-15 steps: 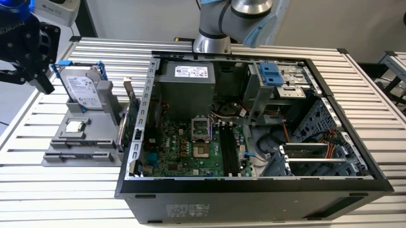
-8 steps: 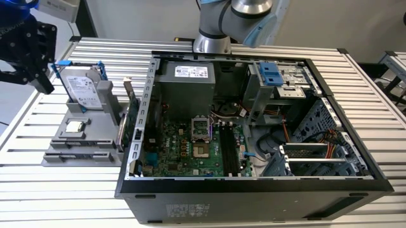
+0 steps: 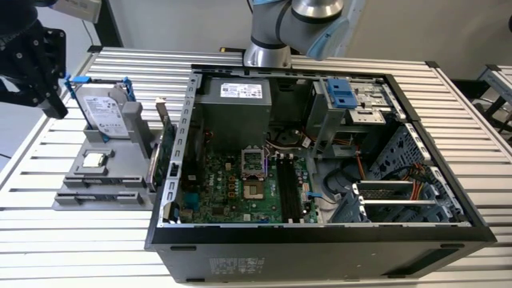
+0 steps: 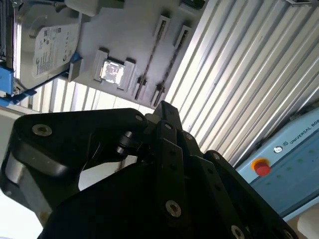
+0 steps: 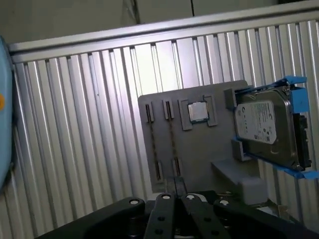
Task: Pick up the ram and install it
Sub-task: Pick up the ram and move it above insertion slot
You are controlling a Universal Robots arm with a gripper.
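Two thin dark ram (image 5: 152,144) sticks stand edge-on in the slots of the grey holder (image 5: 199,149), beside a small square processor chip (image 5: 198,111). They also appear as the ram (image 4: 149,57) lines in the second wrist view. My black gripper (image 3: 53,108) hangs high at the exterior view's left, above and apart from the holder (image 3: 72,198). Its fingers (image 4: 162,112) meet at the tips with nothing between them. In the first wrist view the gripper (image 5: 177,186) is well clear of the ram. The motherboard's long black memory slots (image 3: 288,186) lie inside the open case.
The open computer case (image 3: 320,237) fills the slatted table's middle, and the arm's base (image 3: 268,54) stands behind it. A blue-framed hard drive (image 3: 104,111) and a green expansion card (image 3: 165,150) stand on the holder. A blue box with a red button (image 4: 261,167) sits beyond the table edge.
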